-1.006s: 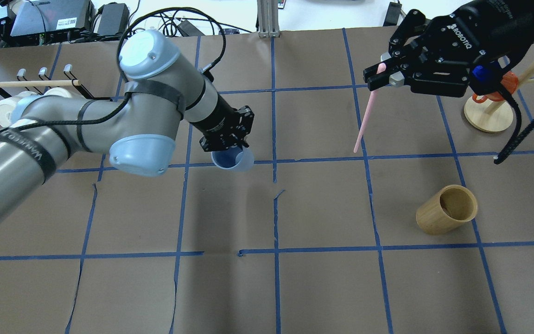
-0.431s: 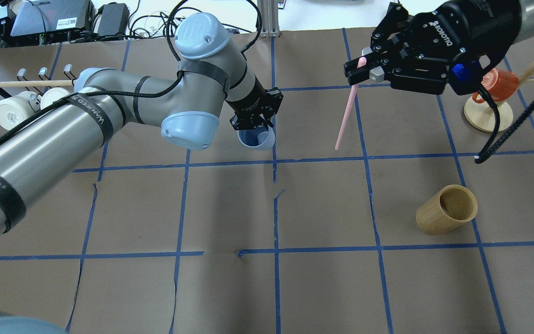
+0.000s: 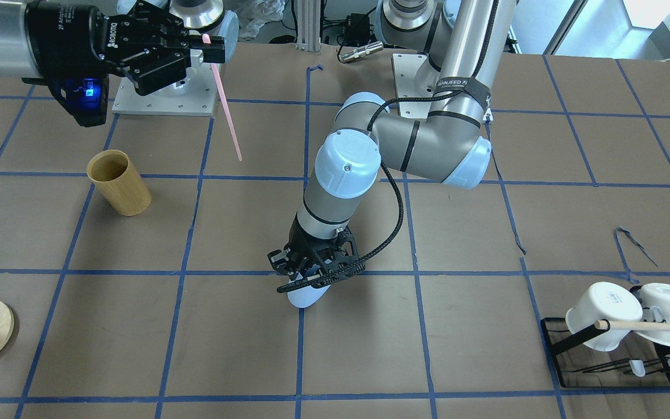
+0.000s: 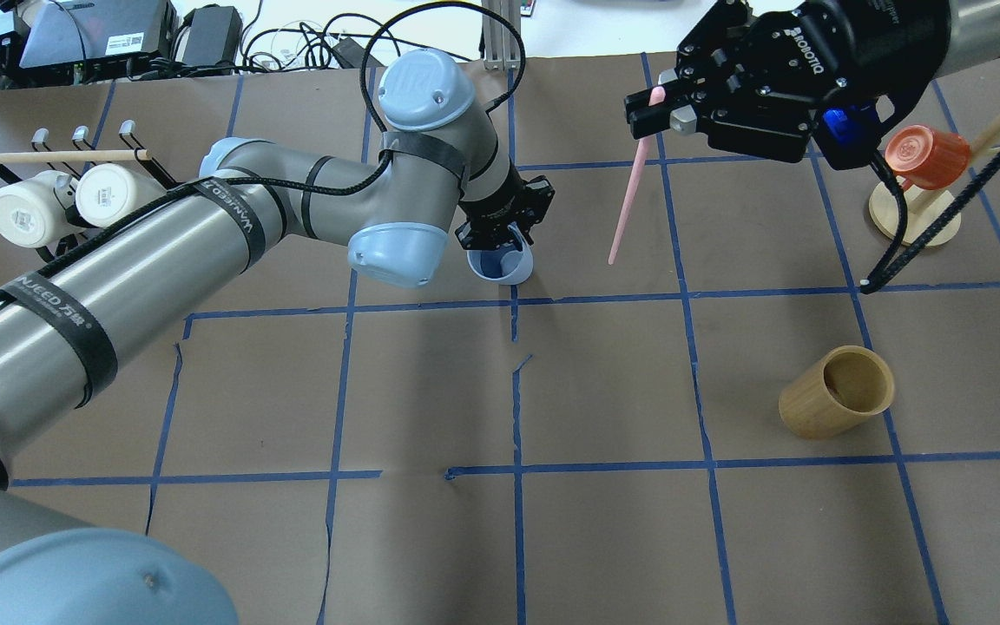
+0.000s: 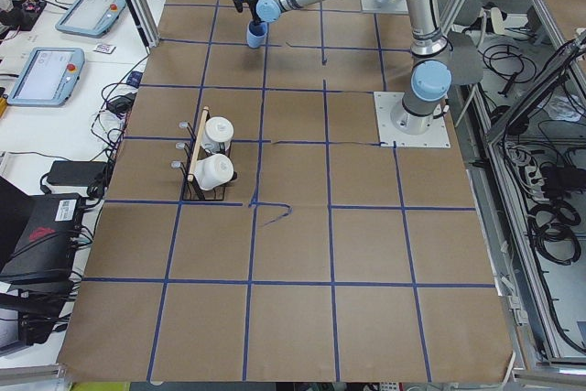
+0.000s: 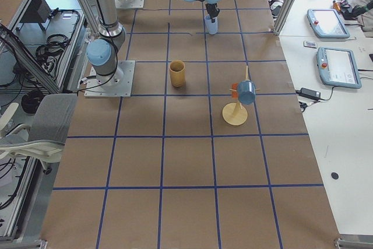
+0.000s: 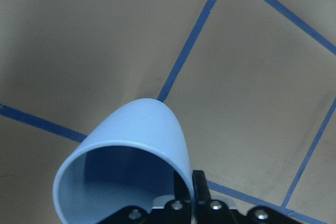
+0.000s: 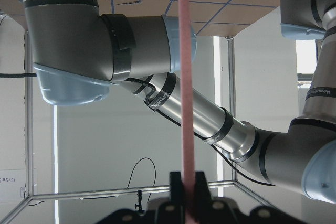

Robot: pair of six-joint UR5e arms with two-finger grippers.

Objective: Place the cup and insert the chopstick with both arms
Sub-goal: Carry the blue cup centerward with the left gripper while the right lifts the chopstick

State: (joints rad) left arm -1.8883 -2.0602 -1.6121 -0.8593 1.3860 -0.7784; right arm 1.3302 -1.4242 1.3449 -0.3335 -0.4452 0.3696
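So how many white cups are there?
2. Both on the black rack: outer white cup, inner white cup, side by side beside a wooden stick. None seem hidden.

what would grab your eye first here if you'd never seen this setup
Both arms are carrying something. The left gripper is clamped on the rim of a light blue cup near the table's middle. The right gripper holds a pink chopstick that slants down above the table. A wooden cup stands open by itself on the robot's right side.
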